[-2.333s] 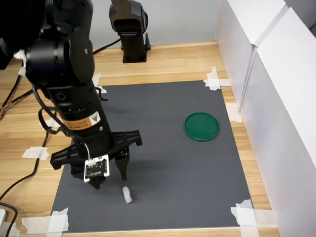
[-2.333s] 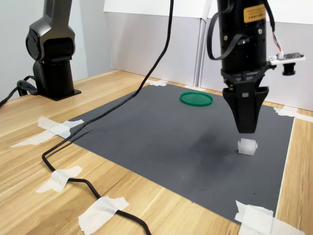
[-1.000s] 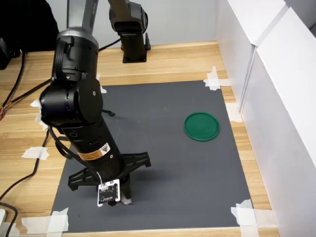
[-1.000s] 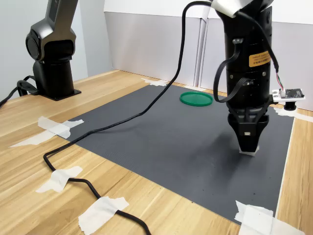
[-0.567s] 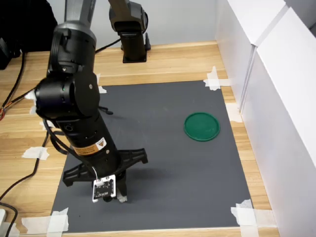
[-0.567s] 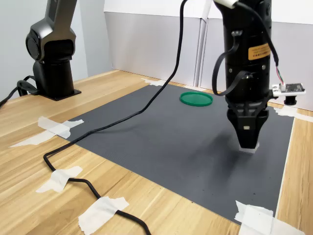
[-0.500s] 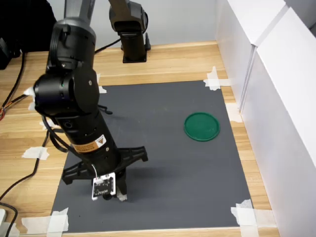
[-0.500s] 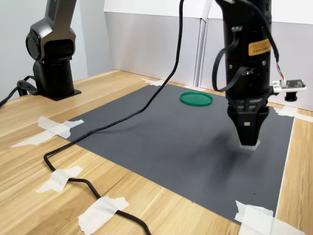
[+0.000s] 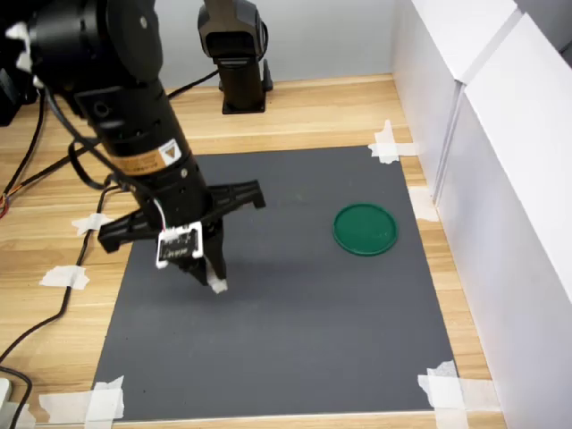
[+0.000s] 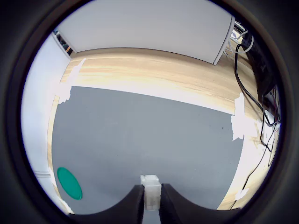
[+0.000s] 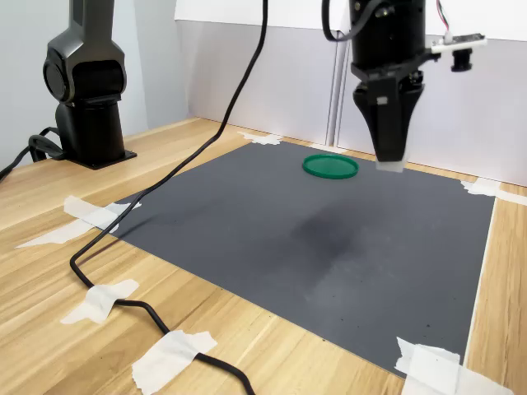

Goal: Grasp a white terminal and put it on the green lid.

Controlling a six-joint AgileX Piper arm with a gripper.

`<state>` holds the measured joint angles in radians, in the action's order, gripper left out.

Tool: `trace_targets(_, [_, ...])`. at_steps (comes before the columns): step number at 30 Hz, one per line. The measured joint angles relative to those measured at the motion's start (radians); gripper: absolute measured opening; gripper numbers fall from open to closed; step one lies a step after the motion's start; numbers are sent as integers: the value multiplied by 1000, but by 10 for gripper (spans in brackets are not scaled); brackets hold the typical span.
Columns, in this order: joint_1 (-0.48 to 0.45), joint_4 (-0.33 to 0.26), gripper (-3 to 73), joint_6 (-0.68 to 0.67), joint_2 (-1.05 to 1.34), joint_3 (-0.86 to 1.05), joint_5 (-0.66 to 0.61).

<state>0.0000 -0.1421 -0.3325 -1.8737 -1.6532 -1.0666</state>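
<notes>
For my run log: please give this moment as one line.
end effector: shut on white terminal | lifted off mat | green lid: empty

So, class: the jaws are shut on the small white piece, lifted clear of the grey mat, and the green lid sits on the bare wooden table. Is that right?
Not quite. The green lid lies on the grey mat, not on the bare wooden table, as the first exterior view shows. The rest holds: the jaws are shut on the small white piece, lifted clear of the mat.

Left of frame centre, the pincer (image 9: 213, 275) is gripping the white terminal (image 9: 217, 285) above the dark mat (image 9: 313, 313); the green lid (image 9: 365, 230) is lying right of centre.
</notes>
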Motion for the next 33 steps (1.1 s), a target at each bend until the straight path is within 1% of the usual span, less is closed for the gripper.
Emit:
trace_targets(3, [46, 0, 93, 0, 61, 77, 1])
trace_targets(7, [139, 0, 93, 4, 129, 176, 14])
trace_targets(11, [264, 0, 93, 17, 164, 253, 47])
trace_targets(15, [411, -8, 93, 38, 158, 298, 80])
trace_targets(18, [483, -7, 93, 85, 124, 319, 115])
trace_targets(21, [519, 24, 91, 107, 81, 332, 138])
trace_targets(23, [528, 33, 91, 112, 63, 335, 159])
trace_targets(27, [529, 47, 91, 117, 47, 336, 194])
trace_targets(33, [529, 66, 99, 94, 18, 337, 195])
